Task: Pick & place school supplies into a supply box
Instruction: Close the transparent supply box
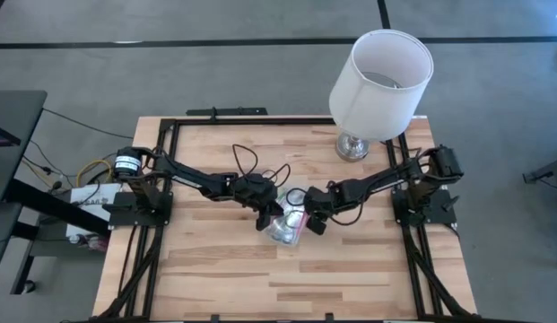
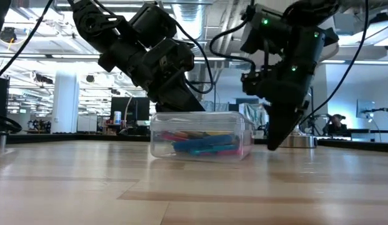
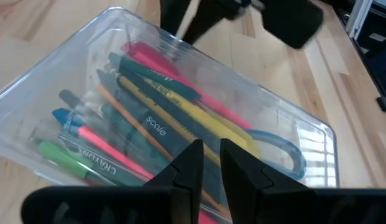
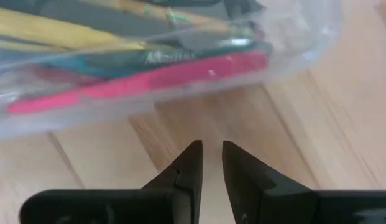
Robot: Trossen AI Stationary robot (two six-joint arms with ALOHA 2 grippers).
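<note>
The clear supply box (image 1: 289, 231) lies on the wooden table near its middle, and it also shows in the low view (image 2: 203, 134). Through its clear walls I see pens, pencils and markers (image 3: 149, 118) in pink, green, yellow and blue, and a blue scissors handle (image 3: 286, 146). My left gripper (image 3: 210, 165) is shut and sits over the box's top, toward its left end (image 2: 175, 107). My right gripper (image 4: 211, 162) is shut and points down at the bare table just right of the box (image 2: 272, 145), apart from its wall (image 4: 292, 37). My left gripper has its shut fingertips (image 3: 193, 162) on the top of the box's clear lid (image 3: 180, 134), coming from above and slanting from the table's left. The box lies flat on the table. The fingers themselves hide the exact place of touch.
A large white lampshade on a chrome base (image 1: 381, 85) stands at the far right. Black cables (image 1: 247, 161) loop in the air from the left arm. The near half of the table (image 1: 278, 283) is bare wood.
</note>
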